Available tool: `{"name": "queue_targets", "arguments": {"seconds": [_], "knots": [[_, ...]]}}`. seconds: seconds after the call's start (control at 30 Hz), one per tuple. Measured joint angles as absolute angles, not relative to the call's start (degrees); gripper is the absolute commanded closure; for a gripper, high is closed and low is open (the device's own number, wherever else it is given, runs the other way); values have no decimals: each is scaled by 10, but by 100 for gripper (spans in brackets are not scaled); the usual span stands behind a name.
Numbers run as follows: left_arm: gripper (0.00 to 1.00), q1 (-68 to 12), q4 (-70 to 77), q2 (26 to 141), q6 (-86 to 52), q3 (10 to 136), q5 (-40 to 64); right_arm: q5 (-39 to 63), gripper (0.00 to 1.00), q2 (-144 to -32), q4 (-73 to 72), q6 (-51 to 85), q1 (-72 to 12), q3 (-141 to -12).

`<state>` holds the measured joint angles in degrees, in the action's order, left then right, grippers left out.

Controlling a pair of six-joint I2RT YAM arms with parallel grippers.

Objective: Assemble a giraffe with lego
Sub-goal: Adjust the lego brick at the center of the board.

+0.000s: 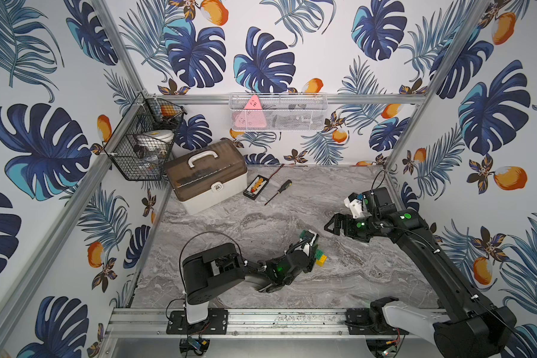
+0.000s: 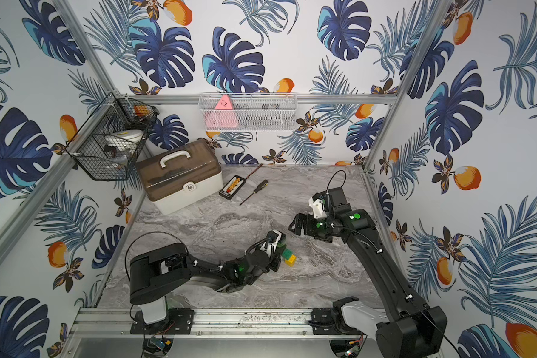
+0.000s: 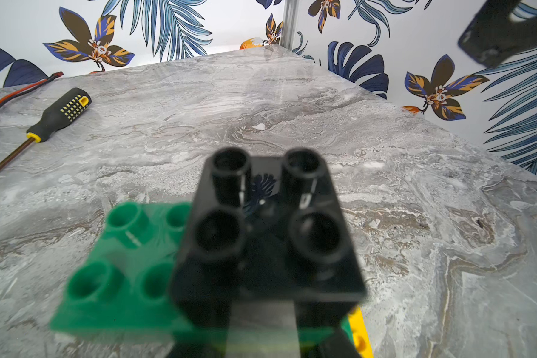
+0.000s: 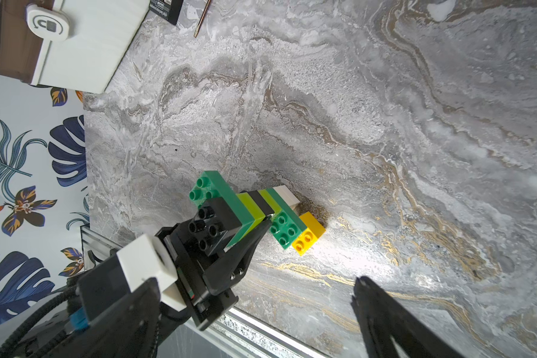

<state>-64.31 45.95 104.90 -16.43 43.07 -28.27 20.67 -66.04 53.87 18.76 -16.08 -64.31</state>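
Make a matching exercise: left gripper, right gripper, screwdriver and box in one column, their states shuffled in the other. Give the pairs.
1. left gripper
2. right gripper
3. screwdriver
4. box

A. open, empty, raised over the table
B. lid closed, at the table's back left
C. shut on the giraffe
D. lying loose on the table

Pairs: 1-C, 2-A, 3-D, 4-B
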Motion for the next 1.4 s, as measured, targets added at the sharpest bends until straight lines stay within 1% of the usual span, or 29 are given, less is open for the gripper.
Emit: {"name": "queue_targets", "arguments": {"seconds": [0.23,0.33,0.4,0.53,0.67,0.83,0.93,1.0,1.07,1.27,1.4], "knots": [[78,-643,414,1018,-167,432,-282,204,1,-657,543,188,-158,-662],[82,-643,371,994,-167,442,-283,204,1,-656,550,188,-157,-672],[87,-643,326,969,-169,456,-286,204,1,-655,560,187,-157,-686],[94,-643,170,904,-191,525,-293,197,0,-655,573,184,-157,-726],[95,-643,-5,876,-224,632,-299,183,0,-655,595,179,-153,-771],[95,-643,-210,863,-256,724,-290,166,0,-653,618,175,-144,-799],[95,-639,-321,871,-266,780,-270,156,0,-647,632,175,-141,-810],[98,-634,-383,885,-270,815,-256,154,0,-642,639,176,-138,-817],[100,-627,-437,901,-270,842,-236,145,0,-640,644,176,-137,-823],[100,-598,-555,962,-269,891,-158,138,0,-630,656,184,-134,-834],[100,-592,-597,1005,-252,895,-109,138,0,-616,661,189,-134,-826]]}}
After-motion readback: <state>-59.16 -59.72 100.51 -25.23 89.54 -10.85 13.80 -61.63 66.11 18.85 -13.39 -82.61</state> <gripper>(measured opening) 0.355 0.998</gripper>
